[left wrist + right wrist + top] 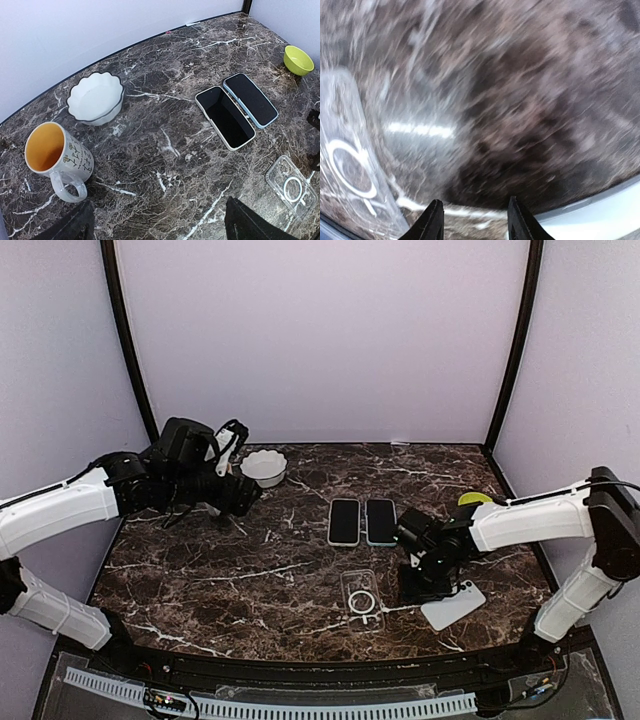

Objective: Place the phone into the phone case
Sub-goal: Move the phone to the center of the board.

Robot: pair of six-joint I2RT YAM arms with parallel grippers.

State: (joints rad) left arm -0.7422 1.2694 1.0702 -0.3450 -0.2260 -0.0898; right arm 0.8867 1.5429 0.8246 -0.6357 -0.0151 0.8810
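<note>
White R arm (530, 520): in from 3 o'clock, forearm low over the top, wrist bent down, R claw (475, 220) pointing at the surface around 5 o'clock.
White L arm (60, 510): in from 9 o'clock, elbow folded, wrist raised over the 10 o'clock corner, L claw (160, 227) aimed across the table.
Table (250, 570): dark marble w/ white veins.
Phone (455, 605): pale side up, lying flat at 5 o'clock, just beside R claw on its 4 o'clock side. Its pale edge shows at bottom right of the R wrist view.
Phone case (362, 600): clear, ring mark on it, flat near 6 o'clock, at 9 o'clock of R claw and apart from the phone.
In the way: R claw itself stands btwn phone & phone case.
Cased phones: two, screens up, side by side at centre: cream-edged one (225, 117) & blue-edged one (250, 99), at 12 o'clock of the phone case.
Mug (55, 155): orange inside, upright, close under L wrist.
White bowl (95, 97): scalloped rim, at 1 o'clock of the mug.
Green bowl (298, 60): out at 3 o'clock, past R forearm.
R claw state: fingers (432, 222) a little apart, marble showing in the gap, gripping nothing. View is blurred, can't tell if it touches the phone.
L claw state: fingers (245, 225) spread wide, gripping nothing, up off the table.
</note>
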